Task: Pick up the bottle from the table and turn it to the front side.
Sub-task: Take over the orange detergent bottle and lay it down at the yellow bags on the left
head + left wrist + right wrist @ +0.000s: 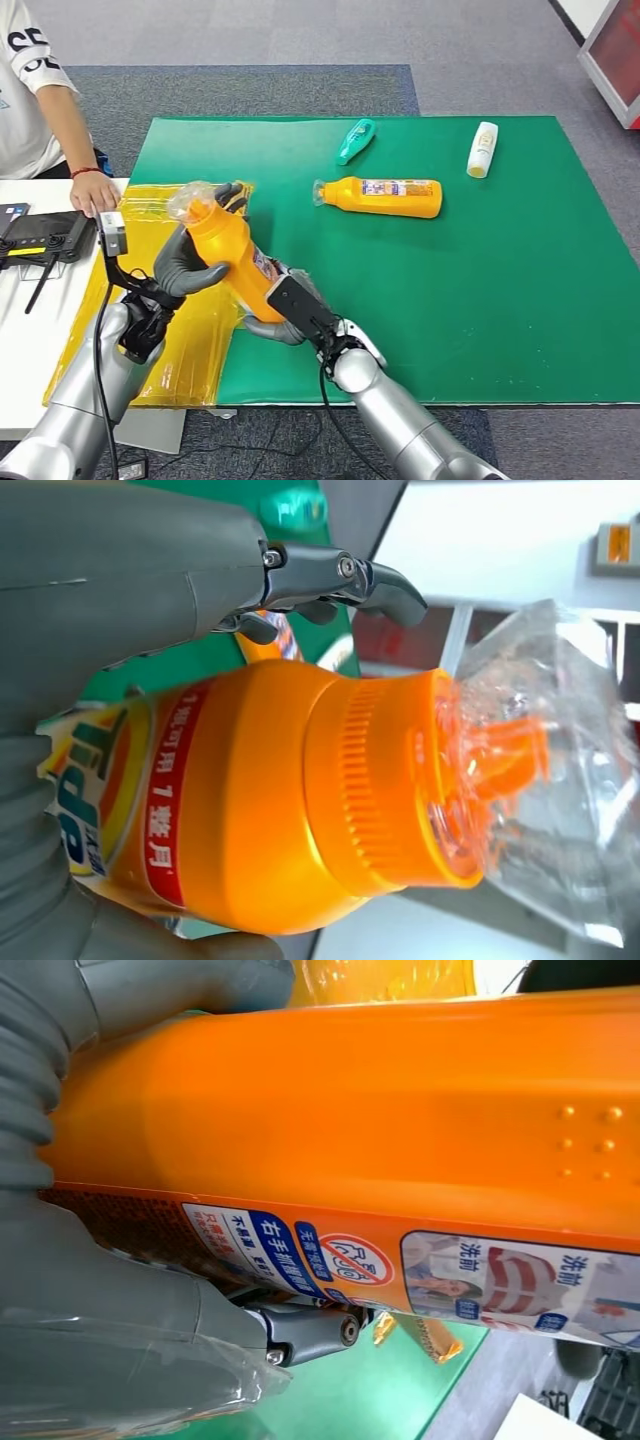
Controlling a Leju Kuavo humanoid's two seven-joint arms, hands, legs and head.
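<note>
Orange bottle [226,250]: lifted over green mat's [453,320] left edge, grasped by left hand [185,265] and right hand [290,320], presumably for turning.

We cannot read the label on the orange bottle [226,255] in the head view; it is too small there. The right hand [290,315] lies mostly visible at that bottle's base. In the left wrist view the bottle's clear wrap [551,760] blurs the nozzle inside it. The person [34,100] beyond the bottle is cut off by the picture's edge.
</note>
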